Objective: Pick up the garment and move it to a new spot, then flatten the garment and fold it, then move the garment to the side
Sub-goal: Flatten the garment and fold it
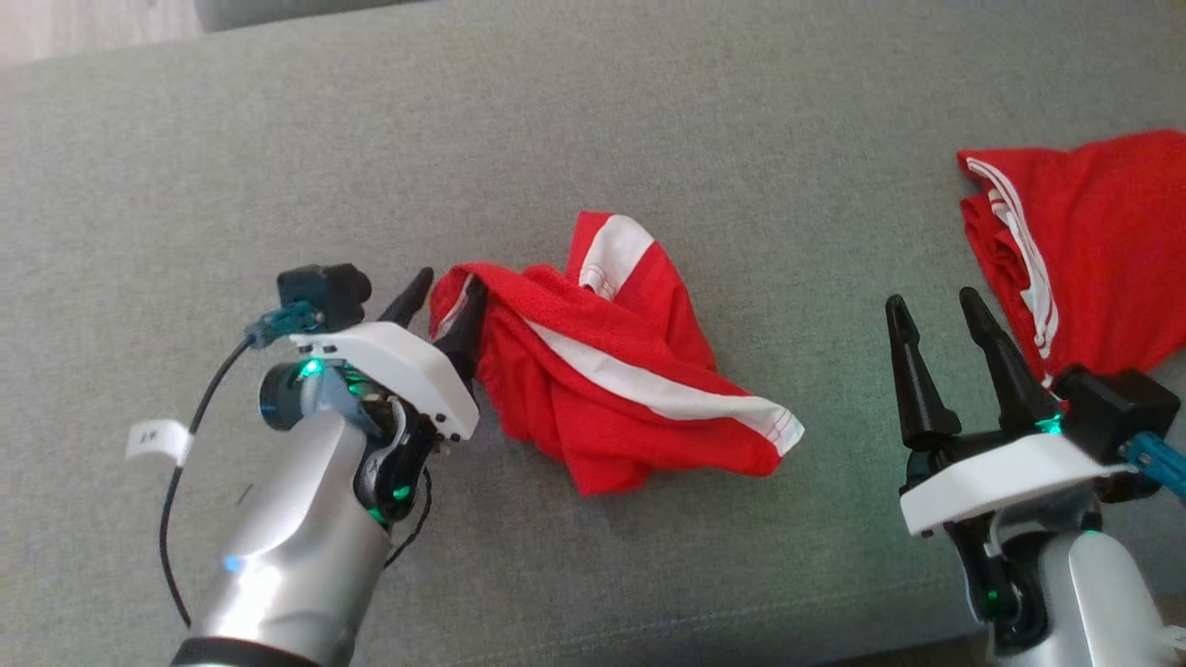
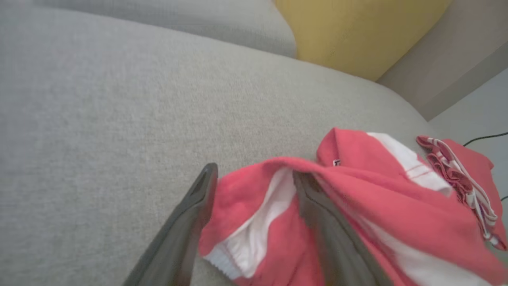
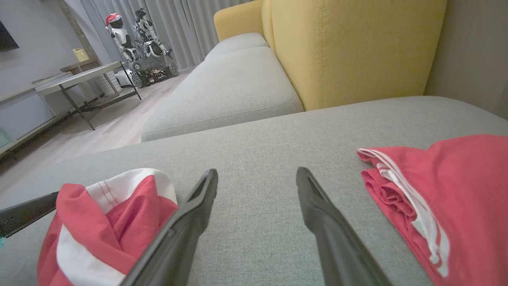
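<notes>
sofa: grey fabric sofa seat, carries everything across the head view
backrest: yellow upholstered backrest, top right of the right wrist view, behind the seat
task garment: crumpled red garment with white stripes, bunched in a heap at centre of the head view, lying on the seat, one white-trimmed edge sticking up at its top
other garment: second red garment with thin white stripes, upper right of the head view, flatter, cut by the frame edge, well apart from the heap
left gripper: left gripper, left of centre, fingers spread, at the heap's left edge; one finger bare beside the cloth, the other under a red fold, cloth lying loose between them
right gripper: right gripper, lower right, fingers spread, holding nothing, between the two garments
tag: white paper tag on the left arm's black cable, lower left
</notes>
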Available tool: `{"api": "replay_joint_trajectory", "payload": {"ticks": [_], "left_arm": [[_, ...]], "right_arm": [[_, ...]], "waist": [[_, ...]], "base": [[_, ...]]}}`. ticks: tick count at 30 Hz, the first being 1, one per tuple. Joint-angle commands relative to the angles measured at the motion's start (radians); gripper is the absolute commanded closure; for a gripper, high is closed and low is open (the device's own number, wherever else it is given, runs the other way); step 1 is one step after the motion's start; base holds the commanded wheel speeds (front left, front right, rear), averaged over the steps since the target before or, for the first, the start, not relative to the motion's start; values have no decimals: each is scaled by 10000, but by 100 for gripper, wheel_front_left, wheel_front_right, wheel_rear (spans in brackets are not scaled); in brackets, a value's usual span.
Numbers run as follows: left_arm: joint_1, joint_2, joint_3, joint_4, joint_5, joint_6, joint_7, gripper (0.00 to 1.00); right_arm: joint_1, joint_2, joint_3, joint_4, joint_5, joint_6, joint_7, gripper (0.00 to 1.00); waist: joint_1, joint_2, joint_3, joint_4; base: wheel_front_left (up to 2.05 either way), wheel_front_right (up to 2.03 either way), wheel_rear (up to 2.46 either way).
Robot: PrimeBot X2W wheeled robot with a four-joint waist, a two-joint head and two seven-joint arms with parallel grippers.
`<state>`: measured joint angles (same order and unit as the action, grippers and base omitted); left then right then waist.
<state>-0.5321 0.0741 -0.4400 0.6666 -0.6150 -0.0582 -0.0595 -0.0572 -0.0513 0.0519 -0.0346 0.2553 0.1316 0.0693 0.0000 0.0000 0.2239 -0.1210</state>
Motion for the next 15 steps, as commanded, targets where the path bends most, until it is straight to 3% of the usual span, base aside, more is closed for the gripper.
{"api": "replay_joint_trajectory", "payload": {"ticks": [1, 9, 15], "left_arm": [[-266, 125, 283, -296, 138, 45, -353, 0], [1065, 386, 264, -1351, 471, 604, -1380, 0], [2175, 1018, 507, -3038, 960, 1437, -1742, 0]], "right_arm": [[-261, -16, 188, -318, 2, -9, -97, 0], [-68, -51, 187, -385, -81, -9, -7, 0], [54, -180, 230, -489, -156, -9, 93, 0]], "waist": [[0, 0, -134, 83], [0, 0, -673, 441], [0, 0, -991, 738]], "base": [[0, 0, 0], [0, 0, 0], [0, 0, 0]]}}
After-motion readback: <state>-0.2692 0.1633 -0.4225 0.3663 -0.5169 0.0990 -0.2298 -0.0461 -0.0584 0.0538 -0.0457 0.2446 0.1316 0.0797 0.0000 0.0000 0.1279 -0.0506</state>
